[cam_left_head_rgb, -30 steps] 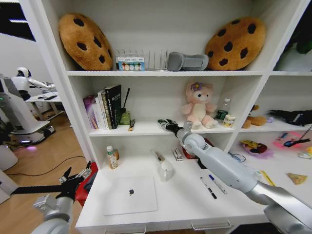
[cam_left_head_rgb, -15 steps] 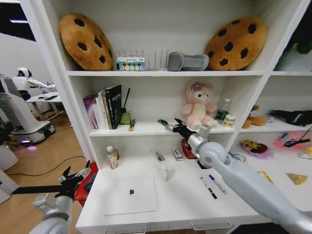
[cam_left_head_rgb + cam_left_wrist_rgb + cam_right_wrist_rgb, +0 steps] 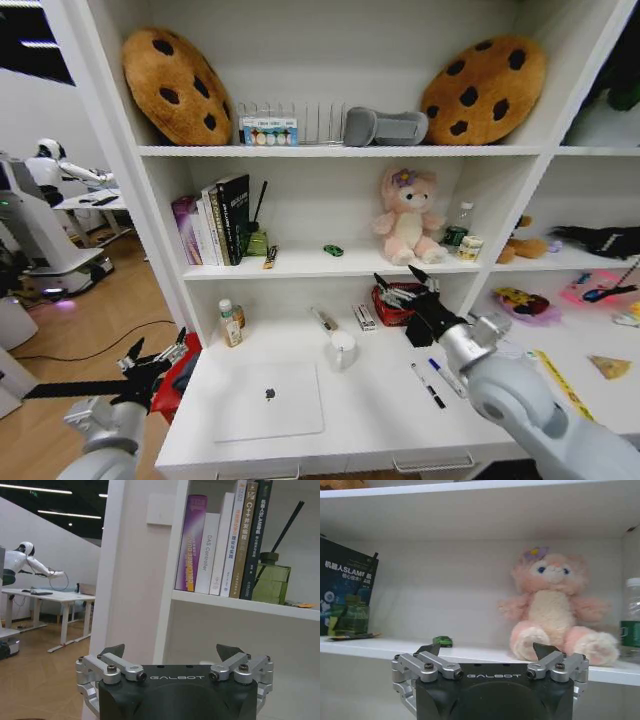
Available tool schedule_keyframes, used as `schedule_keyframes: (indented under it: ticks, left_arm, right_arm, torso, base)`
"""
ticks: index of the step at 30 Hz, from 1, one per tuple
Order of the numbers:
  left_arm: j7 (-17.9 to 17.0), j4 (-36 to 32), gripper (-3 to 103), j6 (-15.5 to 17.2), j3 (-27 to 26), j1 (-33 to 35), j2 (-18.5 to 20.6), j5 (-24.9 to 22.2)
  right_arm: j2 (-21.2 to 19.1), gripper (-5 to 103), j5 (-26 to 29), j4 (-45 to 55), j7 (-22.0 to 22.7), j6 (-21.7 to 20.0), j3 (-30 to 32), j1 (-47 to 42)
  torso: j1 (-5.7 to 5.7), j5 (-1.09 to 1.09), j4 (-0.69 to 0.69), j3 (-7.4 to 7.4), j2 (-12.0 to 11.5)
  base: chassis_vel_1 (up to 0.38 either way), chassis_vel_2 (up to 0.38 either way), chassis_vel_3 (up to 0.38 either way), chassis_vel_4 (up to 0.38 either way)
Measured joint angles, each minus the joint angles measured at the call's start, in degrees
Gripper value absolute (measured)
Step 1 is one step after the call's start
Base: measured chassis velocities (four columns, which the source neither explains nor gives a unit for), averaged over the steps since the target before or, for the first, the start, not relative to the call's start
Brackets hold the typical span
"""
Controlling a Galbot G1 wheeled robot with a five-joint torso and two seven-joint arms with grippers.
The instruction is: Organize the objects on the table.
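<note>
The tiny green toy car stands alone on the middle shelf, between the books and the pink plush toy. My right gripper hangs open and empty in front of and below that shelf, to the right of the car and apart from it. On the white table lie the closed silver laptop, a white mug and two marker pens. My left gripper is open, held off the table's left end.
Books and a green diffuser bottle stand left on the middle shelf, a pink plush toy and a bottle to the right. Small items and a little bottle sit at the table's back.
My right gripper has let go of the green car on the middle shelf and drawn back down and to the right. The left arm has stayed put.
</note>
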Motion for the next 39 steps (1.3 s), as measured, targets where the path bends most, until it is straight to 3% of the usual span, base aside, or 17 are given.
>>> schedule_keyframes:
  ticks: [1, 2, 5, 7, 8, 10, 11, 13, 17, 27, 39]
  left_arm:
    - [0.41, -0.22, 100, -0.06, 0.36, 0.34, 0.15, 0.30]
    - [0.41, -0.22, 100, -0.06, 0.36, 0.34, 0.15, 0.30]
    - [4.05, -0.51, 100, -1.18, 1.69, 2.41, 0.90, 1.87]
    - [5.02, -0.19, 100, -2.17, 2.17, 2.71, 1.15, 3.42]
    - [5.02, -0.19, 100, -2.17, 2.17, 2.71, 1.15, 3.42]
    - [6.06, 0.70, 100, -3.57, 3.00, 2.79, 1.11, 5.19]
    - [6.06, 0.70, 100, -3.57, 3.00, 2.79, 1.11, 5.19]
    - [6.16, 1.27, 100, -3.74, 3.46, 2.78, 0.51, 5.39]
    - [6.15, 1.69, 100, -3.86, 3.95, 2.94, -0.50, 5.61]
    - [6.29, 2.15, 100, -4.44, 3.32, 4.12, -1.52, 5.41]
    - [5.43, 3.11, 100, -4.05, 4.60, 2.22, -1.71, 5.13]
  right_arm:
    - [2.19, 100, -3.77, -0.74, -2.04, 2.52, 1.92, -3.64]
    - [2.19, 100, -3.77, -0.74, -2.04, 2.52, 1.92, -3.64]
    - [7.29, 100, -10.98, -2.87, -6.26, 8.67, 5.71, -11.83]
    - [8.61, 100, -13.09, -4.30, -7.17, 10.92, 6.20, -13.54]
    - [8.61, 100, -13.09, -4.30, -7.17, 10.92, 6.20, -13.54]
    - [11.57, 100, -15.82, -9.25, -9.46, 16.58, 6.94, -15.95]
    - [11.57, 100, -15.82, -9.25, -9.46, 16.58, 6.94, -15.95]
    - [13.16, 100, -16.13, -12.70, -11.34, 20.63, 7.53, -16.76]
    - [15.03, 100, -17.60, -16.34, -12.53, 24.25, 7.73, -17.56]
    - [19.47, 100, -22.18, -20.12, -13.46, 28.72, 7.80, -20.29]
    - [19.27, 100, -23.30, -20.61, -13.29, 28.34, 7.26, -19.36]
  torso:
    - [0.00, 0.01, -0.01, 0.00, 0.00]
    - [0.00, 0.01, -0.01, 0.00, 0.00]
    - [0.00, 0.00, -0.02, 0.00, 0.00]
    - [0.00, 0.00, -0.02, 0.00, 0.00]
    - [0.00, 0.00, -0.02, 0.00, 0.00]
    - [0.00, 0.00, -0.01, 0.00, 0.00]
    - [0.00, 0.00, -0.01, 0.00, 0.00]
    - [0.01, 0.00, 0.00, 0.01, 0.00]
    - [0.01, 0.00, -0.01, 0.01, 0.00]
    - [0.01, 0.00, -0.02, 0.01, 0.00]
    - [0.01, 0.00, -0.01, 0.01, -0.01]
  base:
    - [0.000, 0.000, 0.000, 0.000]
    - [0.000, 0.000, 0.000, 0.000]
    - [0.000, 0.000, 0.000, 0.000]
    - [0.000, 0.000, 0.000, 0.000]
    - [0.000, 0.000, 0.000, 0.000]
    - [0.000, 0.000, 0.000, 0.000]
    - [0.000, 0.000, 0.000, 0.000]
    - [0.000, 0.000, 0.000, 0.000]
    - [0.000, 0.000, 0.000, 0.000]
    - [0.000, 0.000, 0.000, 0.000]
    - [0.000, 0.000, 0.000, 0.000]
